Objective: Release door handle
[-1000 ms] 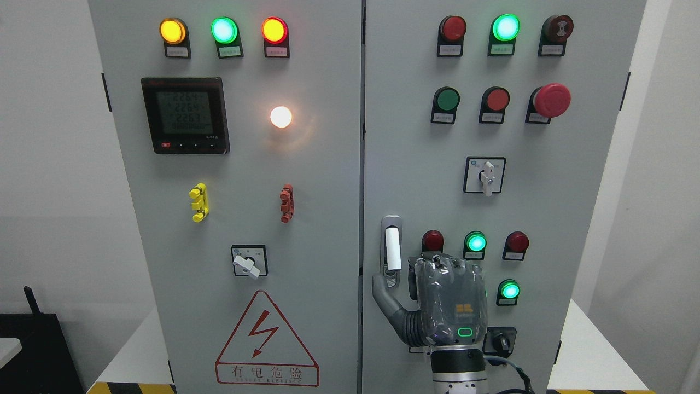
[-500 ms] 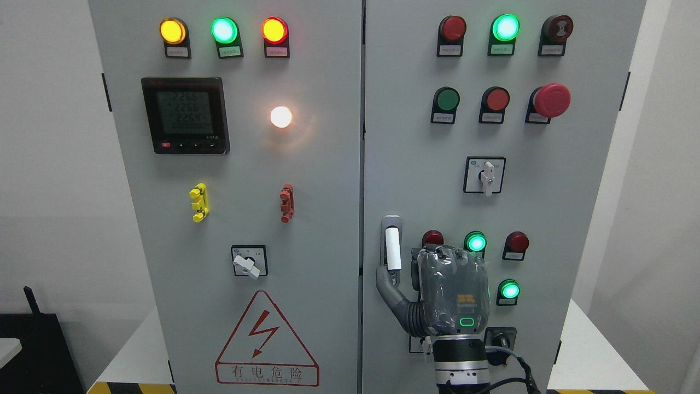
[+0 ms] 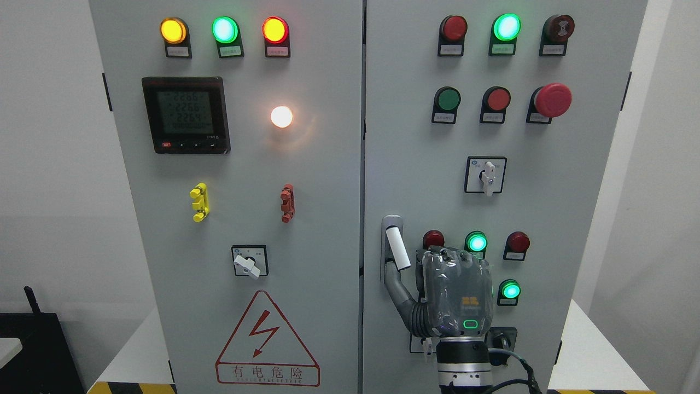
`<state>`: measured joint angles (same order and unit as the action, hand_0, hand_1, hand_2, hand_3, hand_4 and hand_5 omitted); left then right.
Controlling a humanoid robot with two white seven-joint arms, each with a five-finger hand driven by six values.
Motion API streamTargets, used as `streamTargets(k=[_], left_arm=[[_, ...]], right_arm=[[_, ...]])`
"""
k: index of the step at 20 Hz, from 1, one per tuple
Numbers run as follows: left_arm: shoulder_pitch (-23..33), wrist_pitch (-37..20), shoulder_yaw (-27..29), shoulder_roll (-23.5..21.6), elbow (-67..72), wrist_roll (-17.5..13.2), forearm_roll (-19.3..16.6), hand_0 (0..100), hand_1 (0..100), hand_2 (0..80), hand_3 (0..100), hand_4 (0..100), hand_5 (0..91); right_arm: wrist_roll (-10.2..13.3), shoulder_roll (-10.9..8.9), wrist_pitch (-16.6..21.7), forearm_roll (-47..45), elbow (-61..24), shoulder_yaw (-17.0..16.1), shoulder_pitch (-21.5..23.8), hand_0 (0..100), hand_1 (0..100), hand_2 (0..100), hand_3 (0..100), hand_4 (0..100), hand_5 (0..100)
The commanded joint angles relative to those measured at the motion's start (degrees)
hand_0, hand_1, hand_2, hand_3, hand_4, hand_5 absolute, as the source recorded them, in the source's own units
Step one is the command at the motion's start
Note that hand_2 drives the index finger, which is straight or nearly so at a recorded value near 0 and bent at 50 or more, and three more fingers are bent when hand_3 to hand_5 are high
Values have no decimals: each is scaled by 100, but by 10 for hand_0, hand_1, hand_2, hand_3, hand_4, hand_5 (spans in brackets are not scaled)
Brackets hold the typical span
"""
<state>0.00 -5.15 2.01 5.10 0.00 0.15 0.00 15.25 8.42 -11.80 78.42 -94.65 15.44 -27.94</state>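
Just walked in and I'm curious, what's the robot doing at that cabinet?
The robot's right hand is at the white door handle on the right door of the cabinet. Its thumb sits just under the handle, which is tilted, its lower end out from its mount; the other fingers are curled beside it. Whether it grips the handle can't be told. The doors look shut, and several lamps glow. The left hand isn't in view.

Right hand (image 3: 456,295) shows its back and thumb, other fingers curled; wrist cut off at bottom edge. It covers the panel lower right of centre. Indicator labels (image 3: 176,51) too small to read.
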Motion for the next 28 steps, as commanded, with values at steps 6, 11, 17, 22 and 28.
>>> streamTargets(k=[6, 11, 17, 22, 28], left_arm=[[-88, -3, 1, 0, 132, 3, -167, 120, 389, 0, 0, 0, 0], [-88, -3, 1, 0, 132, 3, -167, 120, 389, 0, 0, 0, 0], [-88, -3, 1, 0, 141, 3, -167, 120, 389, 0, 0, 0, 0], [-88, -3, 1, 0, 132, 3, -167, 120, 389, 0, 0, 0, 0], [-88, -3, 1, 0, 141, 3, -158, 120, 389, 0, 0, 0, 0]], right_arm=[[13, 10, 11, -3, -79, -111, 43, 501, 473, 1000, 1000, 1000, 979], [22, 10, 20, -11, -97, -190, 43, 506, 464, 1000, 1000, 1000, 979], [22, 10, 20, -11, -167, -199, 34, 511, 460, 1000, 1000, 1000, 979], [22, 10, 20, -11, -168, -234, 8, 511, 456, 1000, 1000, 1000, 979], [22, 10, 20, -20, -168, -243, -10, 510, 449, 1000, 1000, 1000, 980]])
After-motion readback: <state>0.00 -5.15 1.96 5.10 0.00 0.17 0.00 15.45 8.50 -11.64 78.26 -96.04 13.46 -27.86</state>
